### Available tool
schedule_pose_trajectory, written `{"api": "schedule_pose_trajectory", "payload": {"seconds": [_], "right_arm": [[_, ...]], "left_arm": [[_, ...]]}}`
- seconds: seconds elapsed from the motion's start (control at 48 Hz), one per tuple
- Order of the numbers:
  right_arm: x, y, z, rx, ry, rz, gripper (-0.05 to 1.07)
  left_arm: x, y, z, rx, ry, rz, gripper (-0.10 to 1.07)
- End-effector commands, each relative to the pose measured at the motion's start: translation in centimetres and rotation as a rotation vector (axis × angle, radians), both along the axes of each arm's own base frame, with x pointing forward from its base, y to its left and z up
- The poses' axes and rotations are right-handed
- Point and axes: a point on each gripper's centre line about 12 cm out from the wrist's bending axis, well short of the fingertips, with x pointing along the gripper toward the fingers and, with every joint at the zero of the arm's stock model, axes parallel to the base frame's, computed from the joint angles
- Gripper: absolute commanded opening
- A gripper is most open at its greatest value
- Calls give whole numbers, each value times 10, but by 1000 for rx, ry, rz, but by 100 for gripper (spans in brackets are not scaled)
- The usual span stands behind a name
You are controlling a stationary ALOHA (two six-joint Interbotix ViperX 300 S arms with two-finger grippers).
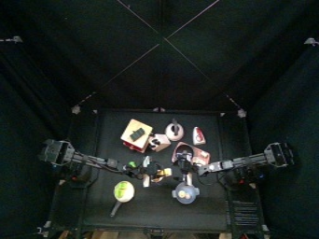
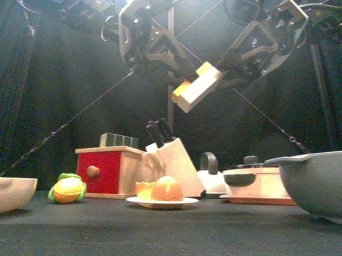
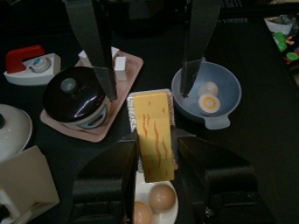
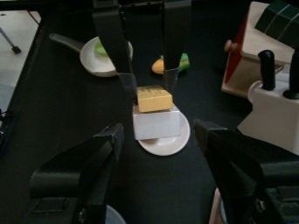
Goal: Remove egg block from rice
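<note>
The egg block [image 3: 211,103] is a small pale round piece with a yellow-orange centre. It lies in the blue bowl [image 3: 229,80], which also shows in the top view [image 1: 186,194]; the front view hides the egg. My left gripper [image 3: 158,166] is shut on a long yellow block with a red wavy line [image 3: 156,131] and holds it high above the table [image 2: 197,85]. My right gripper [image 4: 158,129] is open and empty, with its jaws wide on either side of that block's far end, apart from it.
Under the raised block a white plate [image 2: 187,203] holds an orange-brown piece [image 2: 166,188]. A cream pot with a black lid [image 3: 73,94] sits on a pink tray. A red box [image 2: 110,168], a knife block [image 2: 171,165] and a white pan with something green in it stand nearby.
</note>
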Motion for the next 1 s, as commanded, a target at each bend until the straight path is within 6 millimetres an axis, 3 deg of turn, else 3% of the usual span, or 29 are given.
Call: {"api": "schedule_pose_trajectory", "payload": {"seconds": [0.0, 0.458, 0.667, 0.979], "right_arm": [[5, -5, 14, 8, -38, -19, 96], [10, -7, 9, 22, -22, -20, 93], [12, -7, 11, 24, -25, -21, 86], [13, -8, 11, 23, -25, -23, 74]], "left_arm": [[5, -1, 16, -1, -42, -4, 54], [7, 2, 19, 37, -50, 7, 53], [8, 2, 19, 33, -51, 10, 52], [7, 2, 19, 37, -48, 15, 41]]}}
